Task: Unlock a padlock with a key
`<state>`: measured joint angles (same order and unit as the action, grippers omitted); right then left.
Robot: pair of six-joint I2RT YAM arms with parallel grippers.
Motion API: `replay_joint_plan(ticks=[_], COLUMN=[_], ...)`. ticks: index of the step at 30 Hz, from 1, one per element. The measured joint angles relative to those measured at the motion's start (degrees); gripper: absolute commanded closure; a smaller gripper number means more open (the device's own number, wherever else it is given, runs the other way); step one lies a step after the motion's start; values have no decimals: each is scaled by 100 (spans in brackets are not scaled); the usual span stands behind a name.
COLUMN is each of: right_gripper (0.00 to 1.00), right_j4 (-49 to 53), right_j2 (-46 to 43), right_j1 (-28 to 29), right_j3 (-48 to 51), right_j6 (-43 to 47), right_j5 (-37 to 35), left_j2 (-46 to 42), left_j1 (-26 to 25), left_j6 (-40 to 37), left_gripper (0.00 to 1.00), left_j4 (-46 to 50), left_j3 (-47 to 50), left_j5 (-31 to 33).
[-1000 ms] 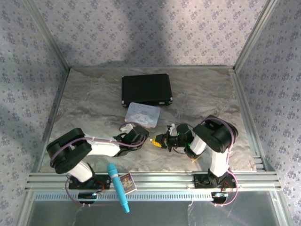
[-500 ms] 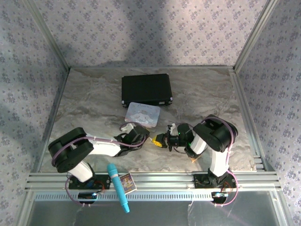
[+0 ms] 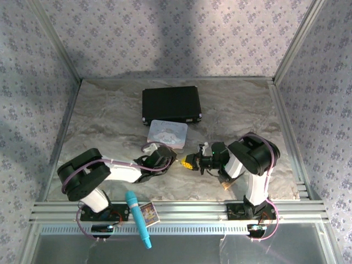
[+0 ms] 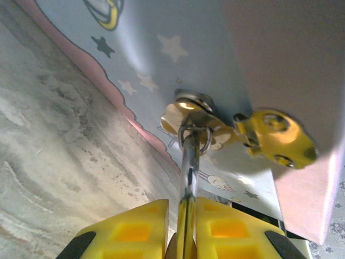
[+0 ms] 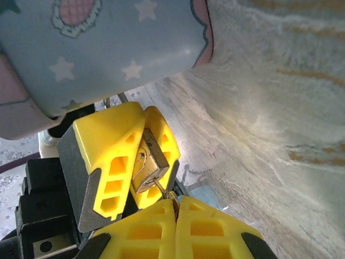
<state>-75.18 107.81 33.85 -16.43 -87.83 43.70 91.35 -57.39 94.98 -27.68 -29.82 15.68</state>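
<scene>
Holding the padlock, the left gripper [image 3: 174, 160] has its jaws clamped on the body, and the thin shackle reaches out to the tin's latch. The right gripper [image 3: 189, 163] faces it nose to nose, just in front of the tin [image 3: 166, 133]. Its jaws are together. In the right wrist view its yellow fingertips meet at the padlock's pale gold body, so it appears to pinch the key at the very tips, though the grip itself is mostly hidden. A thin silver loop sits round the shackle's end, and whether the key's tip is in the keyhole cannot be told.

The likely step is seating and turning the key, and the margins look slim. The blade is held only by its bow, so a push off the keyhole's axis could pivot it between the pads or bend it. Turning before it is fully seated would probably make it skid off the lock face. The padlock, hooked on the tin's latch, could twist in the left gripper's jaws. The grippers are also nearly touching, so a small overshoot could knock them together or nudge the tin.
</scene>
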Motion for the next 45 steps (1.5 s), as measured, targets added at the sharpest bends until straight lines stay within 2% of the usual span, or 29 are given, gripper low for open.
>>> replay_joint_plan(ticks=[30,45], right_gripper=[100,100], right_j4=[-227,-330], right_j2=[85,177], right_j1=[63,-173], right_j3=[52,50], right_j6=[42,127], right_j5=[-42,195], left_j2=[227,332], left_j1=[0,0], left_j6=[-24,-39], left_gripper=[100,100], left_j4=[-186,-201], left_j3=[-138,-256], left_j5=[63,59])
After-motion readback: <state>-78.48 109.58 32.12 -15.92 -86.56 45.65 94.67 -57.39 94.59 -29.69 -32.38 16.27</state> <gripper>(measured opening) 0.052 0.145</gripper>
